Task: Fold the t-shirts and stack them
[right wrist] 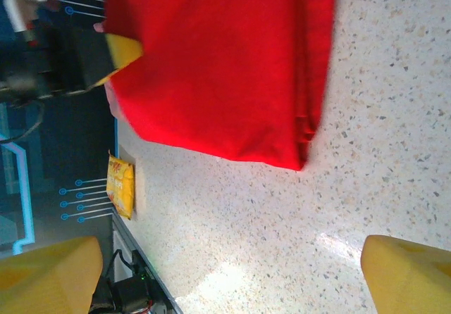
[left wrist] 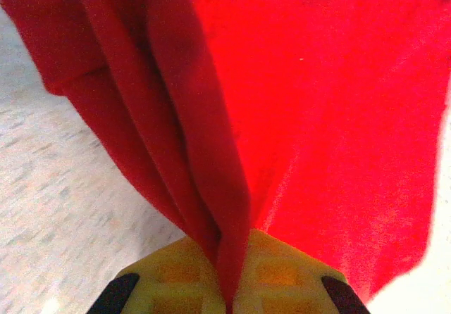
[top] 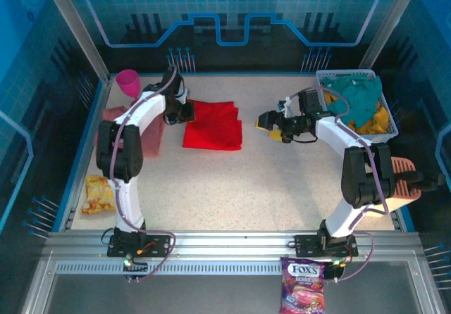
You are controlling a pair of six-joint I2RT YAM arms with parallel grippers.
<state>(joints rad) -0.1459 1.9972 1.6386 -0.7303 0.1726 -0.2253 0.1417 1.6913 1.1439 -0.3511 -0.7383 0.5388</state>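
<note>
The left gripper (left wrist: 229, 289) clamps an edge of the folded red t-shirt (left wrist: 317, 117) — probably to shift it for stacking; the right gripper (right wrist: 229, 275) hangs open, the shirt just ahead.

The purple candy bag (top: 303, 291) bears the brand "FOX'S" in white letters; no other text is legible.

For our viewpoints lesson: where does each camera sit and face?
Top external: above and behind, looking down on the table; left arm and right arm show.
Left wrist: on the left arm, facing the red t-shirt pinched in the left pincer.
Right wrist: on the right arm, facing leftward across the table; open right pincer.
Shared: all show the red t-shirt.
</note>
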